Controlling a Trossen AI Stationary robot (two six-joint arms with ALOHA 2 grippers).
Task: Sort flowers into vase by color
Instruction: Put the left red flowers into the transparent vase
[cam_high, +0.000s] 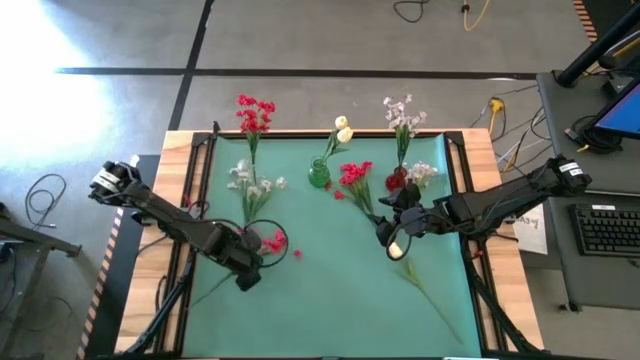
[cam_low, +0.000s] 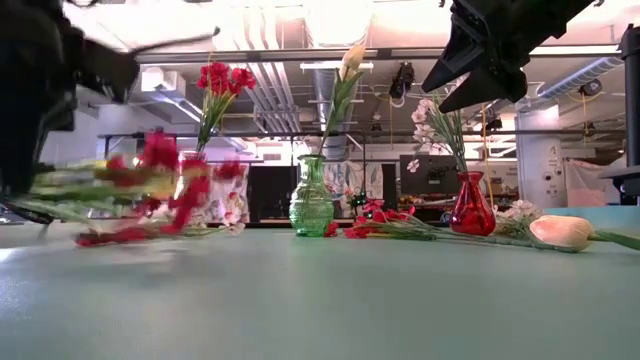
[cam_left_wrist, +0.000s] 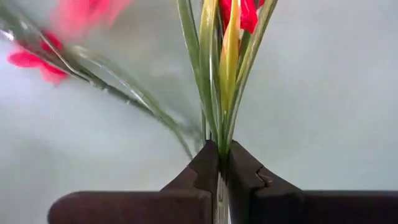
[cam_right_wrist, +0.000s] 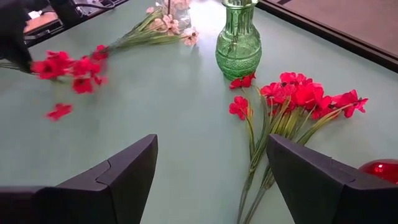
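In the left hand (cam_left_wrist: 222, 163), red flower stems (cam_left_wrist: 214, 93)

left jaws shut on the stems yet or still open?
Shut. In the left wrist view the left gripper has its jaws pinched together on the green stems of the red flower bunch, which rise straight out from between them.

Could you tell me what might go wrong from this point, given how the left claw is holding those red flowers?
1. The left claw is shut on several stems of the red flower bunch at once; some may slip free in transit.
2. A loose red bloom already lies on the mat; more could shed.
3. The right claw, open, hovers over the red flowers on the mat beside the green vase; a careless approach could knock it.
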